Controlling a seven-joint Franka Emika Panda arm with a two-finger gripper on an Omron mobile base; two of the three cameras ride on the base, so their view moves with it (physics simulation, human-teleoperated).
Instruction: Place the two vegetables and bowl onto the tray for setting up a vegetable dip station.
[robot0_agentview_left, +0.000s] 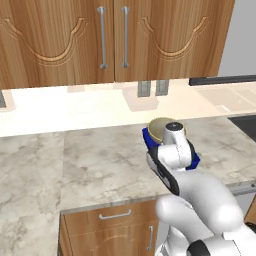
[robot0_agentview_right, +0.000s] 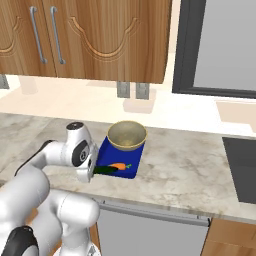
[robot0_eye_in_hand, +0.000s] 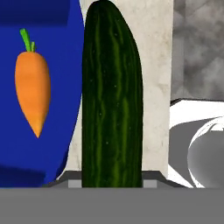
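Hand view: cucumber (robot0_eye_in_hand: 112, 96) lengthwise beside tray (robot0_eye_in_hand: 65, 87).

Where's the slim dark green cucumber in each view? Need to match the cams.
Left base view: hidden behind the arm; no cucumber to see.
Right base view: slim dark green cucumber lies low centre-left, at the near left corner of the deep blue rectangular tray, by the gripper.
Hand view: centre, running top to bottom.
Shared landmark: the tray.

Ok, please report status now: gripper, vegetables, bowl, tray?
Gripper shut on cucumber, at the tray's near edge. Carrot and bowl already on tray. Nothing in the way.
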